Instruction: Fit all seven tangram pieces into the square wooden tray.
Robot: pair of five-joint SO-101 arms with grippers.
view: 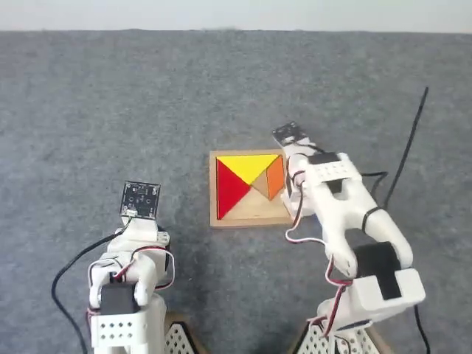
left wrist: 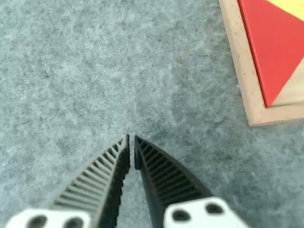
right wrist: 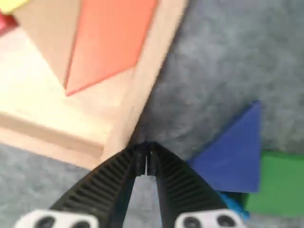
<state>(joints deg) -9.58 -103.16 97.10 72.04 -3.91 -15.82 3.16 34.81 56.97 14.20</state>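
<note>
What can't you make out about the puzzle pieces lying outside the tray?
High view: the white right arm covers the grey mat beside the square wooden tray, so whatever lies there is hidden.
Right wrist view: the green block is cut off by the picture's edge; shape unclear.
Right wrist view: a light blue sliver sits mostly behind the blue triangular piece and the black end effector.

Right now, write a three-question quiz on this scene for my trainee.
1. True or false: the blue piece lies on the grey mat, outside the tray.
2. Fill in: the left claw and the right claw are both ___ (open or shut).
3. The orange piece is: A in the tray, B in the right claw, C on the grey mat.
Key: 1 true; 2 shut; 3 A.
</note>
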